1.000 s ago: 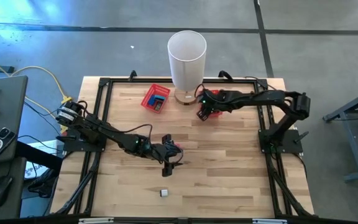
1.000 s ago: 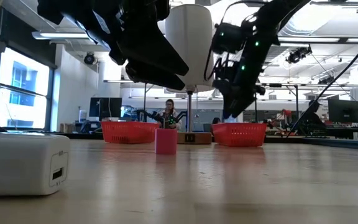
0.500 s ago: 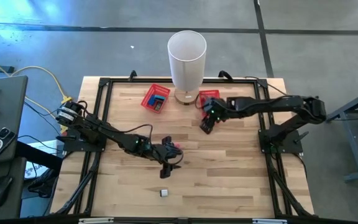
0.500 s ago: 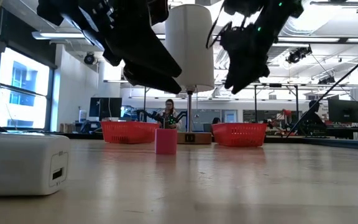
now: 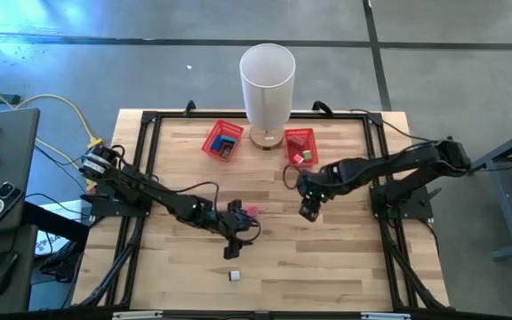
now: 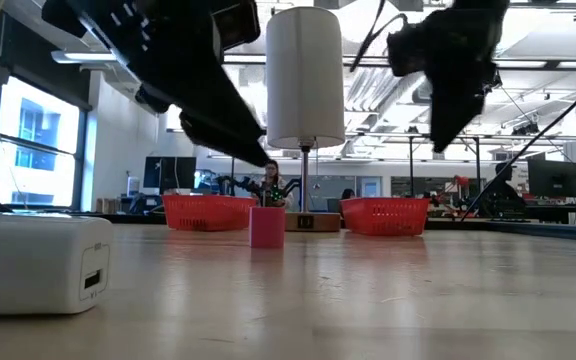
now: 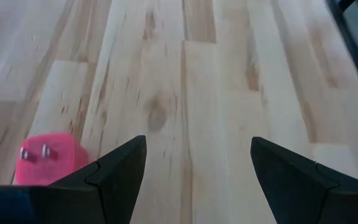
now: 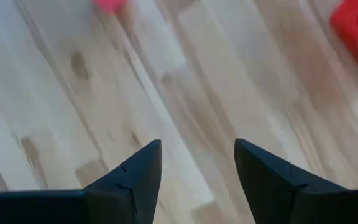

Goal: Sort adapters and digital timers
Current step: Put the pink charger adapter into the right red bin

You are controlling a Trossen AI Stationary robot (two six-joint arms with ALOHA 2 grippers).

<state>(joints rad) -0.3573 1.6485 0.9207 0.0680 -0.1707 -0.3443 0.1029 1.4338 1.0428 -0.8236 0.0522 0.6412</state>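
Wooden table: pink adapter lies just at two o'clock of the left gripper, fingers spread, empty. Right gripper hovers open, empty, well to the adapter's three o'clock.

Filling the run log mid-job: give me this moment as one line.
left pincer: open, empty, beside pink adapter | right pincer: open, empty, mid-table | white adapter: loose near front edge | red baskets: each holding items

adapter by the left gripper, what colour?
Pink adapter, metal prongs up; clearest in the left wrist view.
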